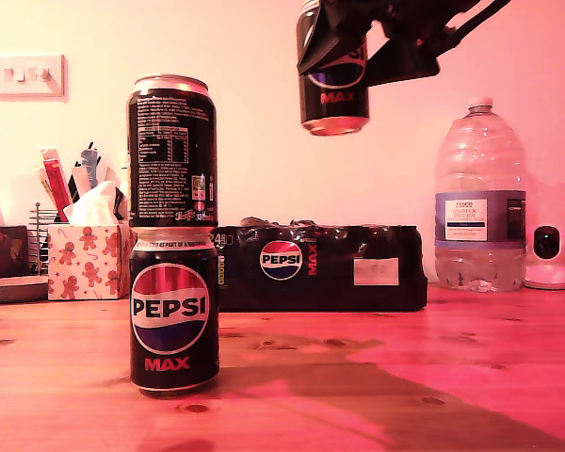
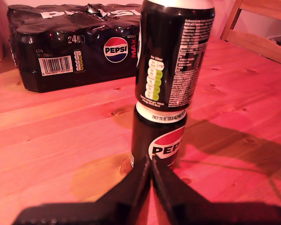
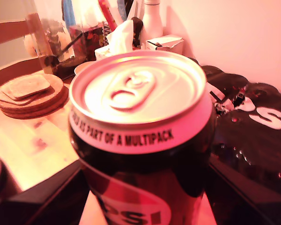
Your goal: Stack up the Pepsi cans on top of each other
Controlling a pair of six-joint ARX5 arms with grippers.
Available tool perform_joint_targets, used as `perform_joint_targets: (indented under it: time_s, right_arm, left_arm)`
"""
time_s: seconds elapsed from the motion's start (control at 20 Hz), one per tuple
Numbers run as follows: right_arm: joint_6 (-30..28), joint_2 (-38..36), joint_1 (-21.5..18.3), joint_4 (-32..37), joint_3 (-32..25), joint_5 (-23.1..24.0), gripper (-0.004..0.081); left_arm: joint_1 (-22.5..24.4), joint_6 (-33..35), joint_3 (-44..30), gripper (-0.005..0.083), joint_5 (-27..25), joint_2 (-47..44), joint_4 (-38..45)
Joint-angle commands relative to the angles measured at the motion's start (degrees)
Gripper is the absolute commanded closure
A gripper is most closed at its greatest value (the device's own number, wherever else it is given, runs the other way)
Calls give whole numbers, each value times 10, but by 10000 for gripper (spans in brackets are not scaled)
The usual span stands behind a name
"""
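Two Pepsi cans are sitting stacked upright on the bench [image 1: 471, 377], bottom can [image 1: 174, 314] under top can [image 1: 171, 152]. First end effector [image 2: 151, 164] is pinched together, empty, near the stack. Second end effector [image 1: 348, 42] is clamping the third can [image 1: 334, 89] in the air, above the multipack [image 1: 322, 266] behind.

Black, angular gripper hardware

My first gripper [image 2: 151, 168] shows two matte black tapered fingers on a broad black base. My second gripper [image 1: 344, 52] has glossy black faceted housing with a thin black cable beside it.
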Motion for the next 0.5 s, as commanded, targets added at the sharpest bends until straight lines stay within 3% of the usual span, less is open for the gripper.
perform_joint_targets:
  time_s: [0.0, 0.15, 0.45]
  right_arm:
    - [3, -20, 2, -3, 6, -3, 460]
    - [3, -26, 16, -32, 6, -7, 460]
    - [6, -54, 68, -7, 6, -52, 460]
  left_arm:
    - [0, 3, -9, 796, 0, -5, 5]
    - [0, 5, -9, 796, 0, -5, 4]
    - [0, 7, -9, 796, 0, -5, 3]
